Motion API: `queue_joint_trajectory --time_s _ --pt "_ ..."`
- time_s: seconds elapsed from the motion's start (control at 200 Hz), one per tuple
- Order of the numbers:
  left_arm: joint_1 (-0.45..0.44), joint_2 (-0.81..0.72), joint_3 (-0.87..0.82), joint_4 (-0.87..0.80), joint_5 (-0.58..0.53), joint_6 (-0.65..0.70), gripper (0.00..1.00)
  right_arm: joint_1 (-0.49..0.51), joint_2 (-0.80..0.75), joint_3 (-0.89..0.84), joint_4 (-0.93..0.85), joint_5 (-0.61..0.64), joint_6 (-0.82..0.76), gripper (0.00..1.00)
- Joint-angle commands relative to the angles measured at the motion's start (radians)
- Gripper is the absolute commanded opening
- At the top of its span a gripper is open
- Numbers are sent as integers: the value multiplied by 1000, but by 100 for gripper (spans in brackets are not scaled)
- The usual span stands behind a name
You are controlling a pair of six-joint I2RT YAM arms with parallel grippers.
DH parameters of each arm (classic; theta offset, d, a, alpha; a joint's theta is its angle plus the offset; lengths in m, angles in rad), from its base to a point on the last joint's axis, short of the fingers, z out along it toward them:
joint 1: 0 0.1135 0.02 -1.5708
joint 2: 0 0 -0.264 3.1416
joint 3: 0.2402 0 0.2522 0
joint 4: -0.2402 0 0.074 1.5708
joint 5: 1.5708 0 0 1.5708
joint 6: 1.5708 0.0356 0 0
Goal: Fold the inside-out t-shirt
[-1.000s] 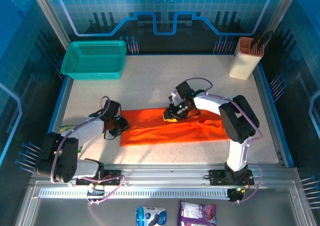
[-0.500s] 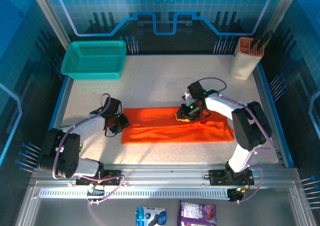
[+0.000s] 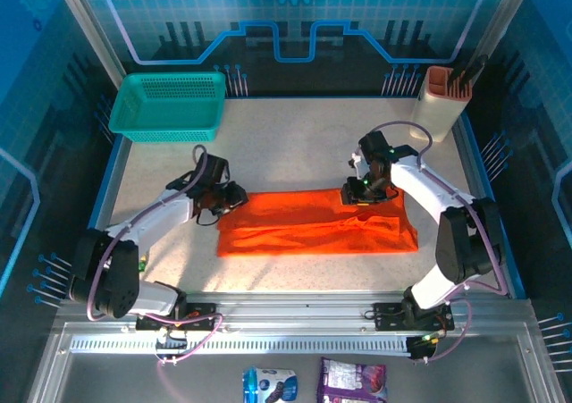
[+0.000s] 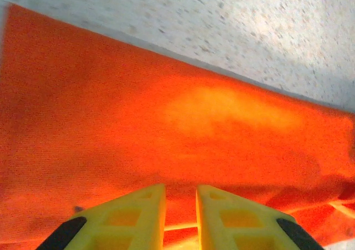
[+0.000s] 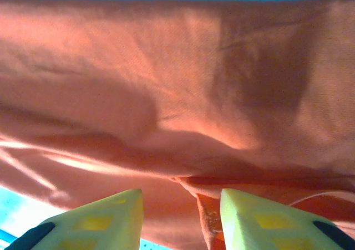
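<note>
The inside-out t-shirt (image 3: 313,229) lies on the speckled table as a long flat orange-red band, left to right across the middle. My left gripper (image 3: 234,197) is at its far left corner. In the left wrist view the cloth (image 4: 166,111) lies flat ahead of that gripper (image 4: 181,186), whose yellow fingers stand only a narrow gap apart over it. My right gripper (image 3: 353,196) is above the band, right of middle. In the right wrist view it (image 5: 180,193) is open, and a small raised fold of the cloth (image 5: 166,67) lies next to its right finger.
A teal mesh basket (image 3: 168,106) stands at the back left. A beige holder (image 3: 438,104) with dark tools stands at the back right. Bare table (image 3: 268,144) runs between them and the shirt. Two packets (image 3: 268,385) lie below the front rail.
My right gripper has moved rightward above the shirt, and the band's right end now reaches further right. My left gripper has moved from the left edge up to the far left corner.
</note>
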Motion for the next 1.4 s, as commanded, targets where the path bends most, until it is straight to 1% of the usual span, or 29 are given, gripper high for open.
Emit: queue_joint_trajectory --time_s 0.0,0.13,0.265,0.34,0.43,0.565,0.655,0.75,0.871,0.986,1.106,1.211,1.261,1.396 --pt "-53 61 47 6 31 -12 23 -2 38 -13 -35 -84 -55 43" --pt "-110 124 85 41 38 -30 23 -1 77 -27 -17 -109 -59 45" --pt "-144 176 117 52 40 -33 23 13 82 -52 -41 -79 -36 45" --pt "-150 192 120 58 43 -34 23 40 44 -71 -85 -27 1 44" --pt "-152 204 123 64 47 -31 23 97 -22 -114 -140 26 64 44" --pt "-152 223 133 55 53 -13 23 158 -112 -197 -187 42 161 44" --pt "-152 227 136 47 55 -4 23 163 -163 -191 -218 69 186 45" --pt "-151 231 141 41 54 6 23 114 -209 -158 -216 88 179 44" --pt "-152 239 148 40 52 7 23 -17 -220 -117 -156 57 133 44" --pt "-153 239 153 49 65 2 23 -158 -149 -68 -94 -9 74 44" --pt "-173 244 185 45 86 24 24 -268 -43 -42 -21 -100 28 53" --pt "-192 260 216 45 99 27 24 -316 54 -34 25 -167 3 55" --pt "-202 269 231 42 103 29 24 -323 79 -43 35 -189 -2 55" --pt "-236 300 272 47 119 33 24 -320 40 -131 59 -231 11 58"
